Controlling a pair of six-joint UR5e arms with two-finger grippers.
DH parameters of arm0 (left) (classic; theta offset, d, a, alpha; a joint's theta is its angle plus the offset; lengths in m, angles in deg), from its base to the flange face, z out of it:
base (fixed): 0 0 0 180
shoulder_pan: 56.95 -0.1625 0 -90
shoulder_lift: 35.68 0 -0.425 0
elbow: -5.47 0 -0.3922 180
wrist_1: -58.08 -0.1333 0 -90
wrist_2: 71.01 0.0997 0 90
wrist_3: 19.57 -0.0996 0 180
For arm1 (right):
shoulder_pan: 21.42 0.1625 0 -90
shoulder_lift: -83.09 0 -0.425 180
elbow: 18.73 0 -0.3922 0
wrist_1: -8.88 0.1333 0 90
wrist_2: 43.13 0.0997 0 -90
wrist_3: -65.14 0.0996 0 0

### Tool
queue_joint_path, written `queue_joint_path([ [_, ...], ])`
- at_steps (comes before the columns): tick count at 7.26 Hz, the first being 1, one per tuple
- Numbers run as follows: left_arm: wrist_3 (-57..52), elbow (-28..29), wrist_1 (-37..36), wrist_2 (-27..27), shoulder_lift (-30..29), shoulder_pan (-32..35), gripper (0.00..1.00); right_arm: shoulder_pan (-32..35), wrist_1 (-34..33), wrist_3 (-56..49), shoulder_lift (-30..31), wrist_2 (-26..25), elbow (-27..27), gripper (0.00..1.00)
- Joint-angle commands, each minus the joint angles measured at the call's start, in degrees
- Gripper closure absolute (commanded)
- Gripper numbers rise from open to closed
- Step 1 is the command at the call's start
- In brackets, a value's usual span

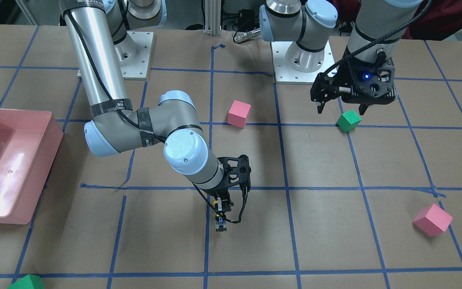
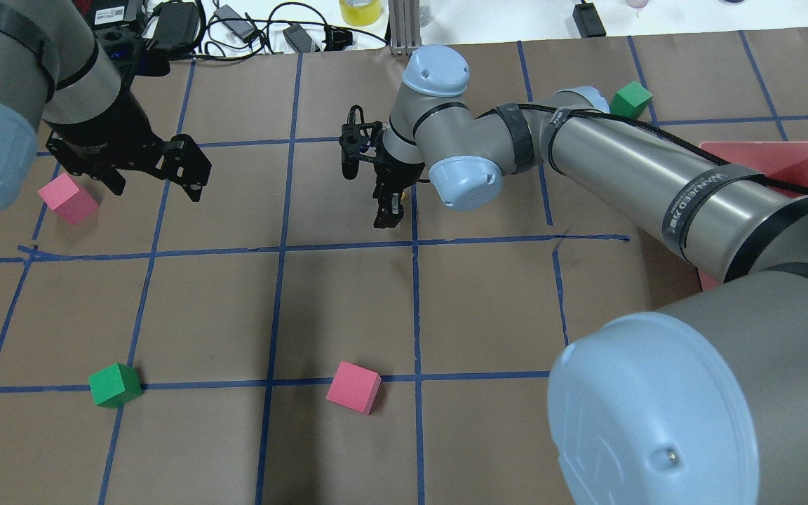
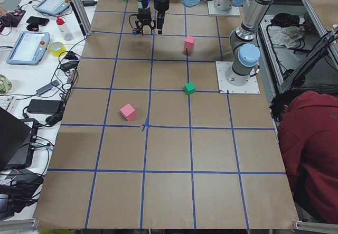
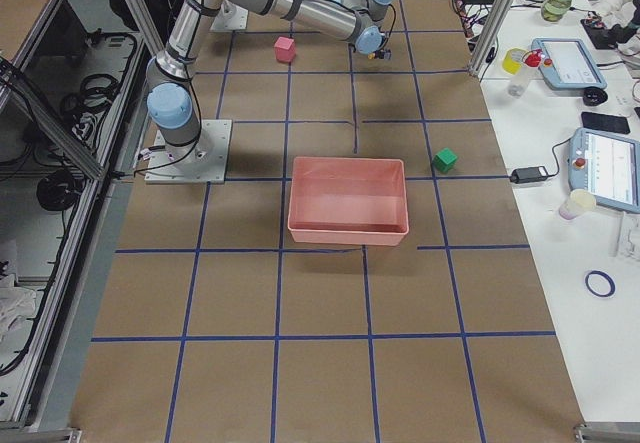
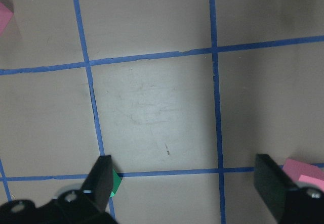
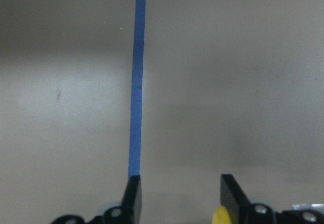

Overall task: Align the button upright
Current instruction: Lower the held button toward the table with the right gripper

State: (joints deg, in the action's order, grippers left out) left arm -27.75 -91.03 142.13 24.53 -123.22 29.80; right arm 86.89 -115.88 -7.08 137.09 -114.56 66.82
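The button [image 1: 219,225] shows in the front view just below my right gripper's fingertips, yellow cap on the robot's side, grey-blue base below it. I cannot tell whether it stands on the table. My right gripper [image 1: 222,212] hangs low over the paper by a blue tape line. In the right wrist view its fingers [image 6: 132,193] stand a small gap apart with bare table between them, and a yellow blob [image 6: 220,216] sits at the bottom edge. In the overhead view the right gripper [image 2: 388,217] hides the button. My left gripper [image 1: 341,111] is open and empty, raised above the table.
A green cube [image 1: 348,120] lies under the left gripper. Pink cubes lie mid-table [image 1: 239,113] and at the front [image 1: 432,219]. Another green cube [image 1: 26,282] is at the front edge. A pink bin [image 1: 48,168] stands on my right side.
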Motion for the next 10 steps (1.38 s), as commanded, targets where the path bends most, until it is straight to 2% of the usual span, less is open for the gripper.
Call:
queue_joint_path([
  [1, 0.2, 0.1, 0.1, 0.0, -0.4, 0.0, 0.0, -0.1, -0.2, 0.5, 0.1, -1.8, 0.0, 1.0],
  [2, 1.6, 0.2, 0.2, 0.0, -0.6, 0.0, 0.0, -0.1, -1.0, 0.4, 0.2, -1.4, -0.4, 0.68],
  [3, 2.6, 0.2, 0.2, 0.1, -0.7, 0.0, 0.0, -0.1, -5.8, 0.3, 0.2, -1.3, -0.1, 0.01],
  [6, 2.7, 0.1, 0.2, 0.1, -1.1, 0.0, 0.0, -0.1, -6.6, 0.5, 0.2, -1.5, -0.3, 0.0],
  [7, 2.7, 0.1, 0.3, 0.2, -1.1, 0.0, 0.0, -0.4, -6.4, 1.1, 0.1, -2.2, 0.7, 0.87],
  [8, 2.7, 0.1, 0.5, 0.4, -1.1, 0.0, 0.0, -0.4, -5.4, 3.2, -0.1, -3.9, 0.9, 1.0],
  [9, 2.7, 0.1, 0.5, 0.3, -1.1, 0.1, 0.0, -0.4, -5.2, 4.6, 0.1, -4.6, 0.6, 1.0],
  [10, 2.7, 0.1, 0.6, 0.2, -1.1, 0.0, 0.0, -0.4, -5.2, 8.7, 0.0, -4.5, 0.4, 0.18],
])
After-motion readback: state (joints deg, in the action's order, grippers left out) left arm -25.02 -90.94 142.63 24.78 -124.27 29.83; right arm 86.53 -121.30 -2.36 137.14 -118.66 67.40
